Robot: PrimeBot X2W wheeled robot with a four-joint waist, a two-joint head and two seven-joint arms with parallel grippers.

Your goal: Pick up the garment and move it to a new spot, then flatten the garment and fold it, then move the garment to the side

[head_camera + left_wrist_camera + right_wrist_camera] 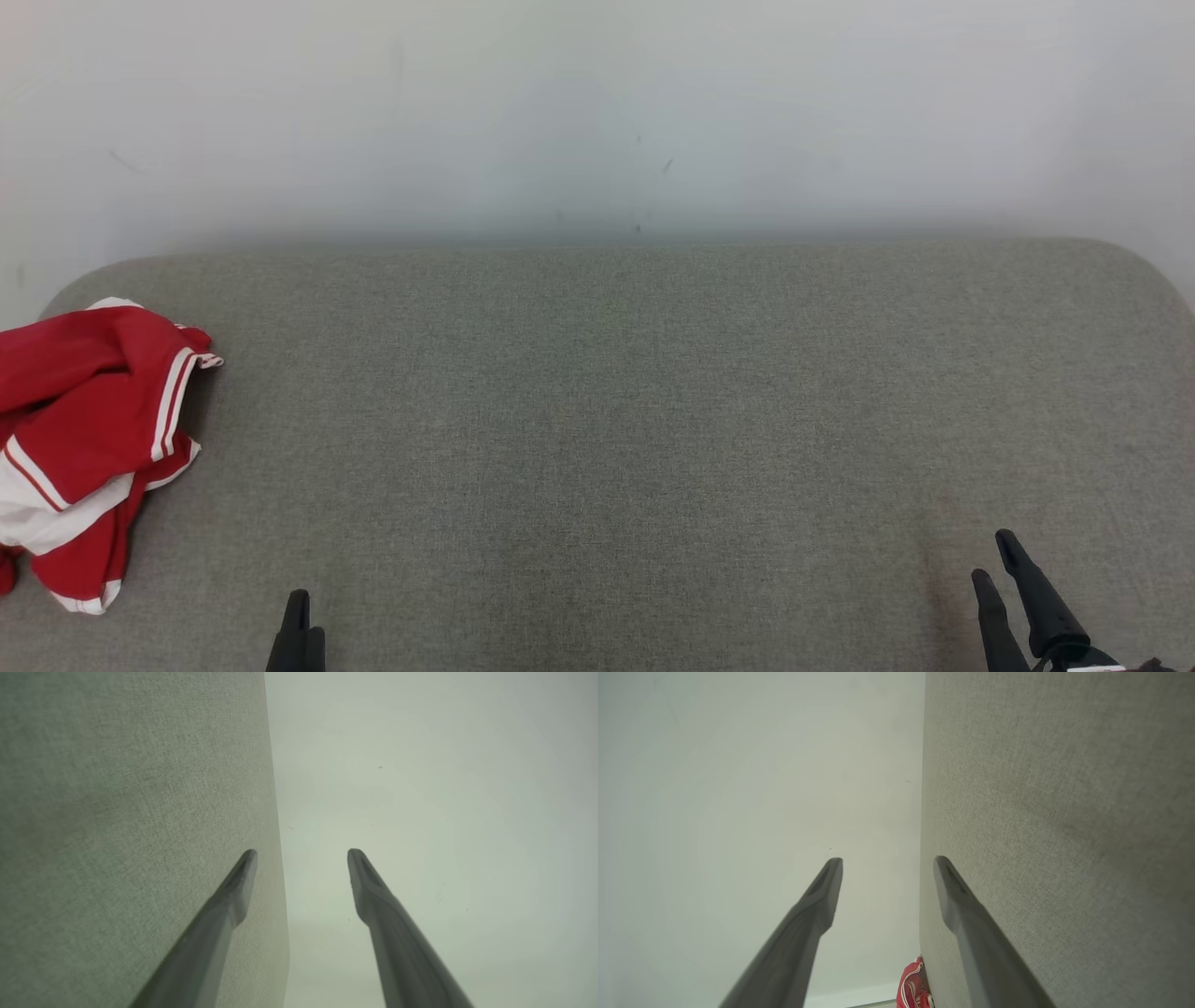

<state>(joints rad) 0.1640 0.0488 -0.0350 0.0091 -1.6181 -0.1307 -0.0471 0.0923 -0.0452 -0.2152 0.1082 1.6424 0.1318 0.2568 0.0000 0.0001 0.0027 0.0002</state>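
A crumpled red-and-white garment [89,439] lies on what seems a grey fabric tabletop [607,420]. To its right, the left end effector [301,851] and right end effector [991,554] stand released, empty.

You have a crumpled red garment with white stripes [89,439] lying at the left edge of the grey woven-fabric bench [635,401]. Your left gripper [304,621] pokes up at the near edge, apart from the garment. Your right gripper [992,558] sits by the near right corner, fingers parted, holding nothing.
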